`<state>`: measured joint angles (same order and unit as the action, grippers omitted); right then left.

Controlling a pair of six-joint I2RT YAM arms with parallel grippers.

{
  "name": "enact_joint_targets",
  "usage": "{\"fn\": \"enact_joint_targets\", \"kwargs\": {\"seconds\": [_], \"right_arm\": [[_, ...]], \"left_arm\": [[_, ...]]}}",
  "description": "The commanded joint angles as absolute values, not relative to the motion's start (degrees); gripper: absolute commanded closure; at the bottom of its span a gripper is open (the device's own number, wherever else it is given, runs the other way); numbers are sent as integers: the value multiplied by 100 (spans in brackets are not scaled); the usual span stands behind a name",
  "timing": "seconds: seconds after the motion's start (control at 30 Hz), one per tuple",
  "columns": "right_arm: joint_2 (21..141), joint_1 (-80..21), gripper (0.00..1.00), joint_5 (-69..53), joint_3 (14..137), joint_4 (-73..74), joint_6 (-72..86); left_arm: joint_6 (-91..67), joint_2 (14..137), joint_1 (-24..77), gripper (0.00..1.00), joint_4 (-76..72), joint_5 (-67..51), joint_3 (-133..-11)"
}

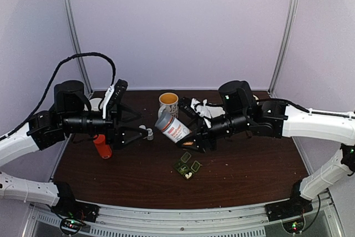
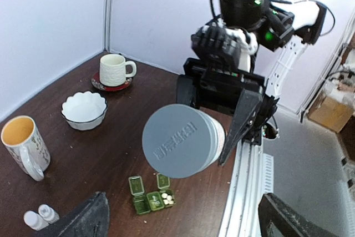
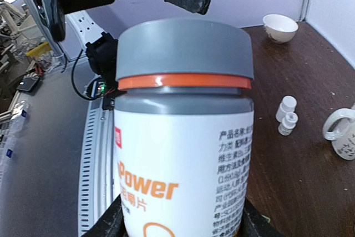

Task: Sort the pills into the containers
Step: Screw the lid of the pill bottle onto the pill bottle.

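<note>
We see the right gripper [image 1: 190, 137] clamped on the body of the white bottle [image 1: 173, 129]. The bottle is tilted, its grey lid [image 2: 178, 141] on and facing the left gripper [image 1: 137, 127], which sits at the bottle's 9 o'clock with jaws spread wide, holding nothing. The green pill box [image 2: 151, 195] lies on the table at the bottle's 6 o'clock in the top view, flaps up, with a few white pills [image 2: 166, 197] in one end compartment. We judge the bottle stiff plastic with a slick label, so it may turn in the grip; take the lid by its rim. The pill box looks light and likely to skid, with thin flaps. The pills are tiny and will roll, so pour slowly.
</note>
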<state>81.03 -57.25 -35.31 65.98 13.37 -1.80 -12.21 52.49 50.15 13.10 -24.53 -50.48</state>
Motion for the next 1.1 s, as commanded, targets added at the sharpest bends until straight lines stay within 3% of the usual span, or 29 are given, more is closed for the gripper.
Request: {"fn": "enact_joint_targets", "kwargs": {"seconds": [0.0,0.23,0.7,1.07], "right_arm": [[7614,-6085,100,-1726,6396,1227,-1009],[7423,-6136,100,-1476,6170,849,-1154],[7731,-6891,100,349,6671,1518,-2119],[8116,-6995,100,661,6986,1692,-2247]], "left_arm": [[-3019,5473,4874,2,1478,-2753,-5483],[-4940,5619,4299,4,300,-3869,-4940],[-5434,6609,4289,5,792,-4429,-5858],[-5236,7041,4328,10,1181,-4553,-6107]]}}
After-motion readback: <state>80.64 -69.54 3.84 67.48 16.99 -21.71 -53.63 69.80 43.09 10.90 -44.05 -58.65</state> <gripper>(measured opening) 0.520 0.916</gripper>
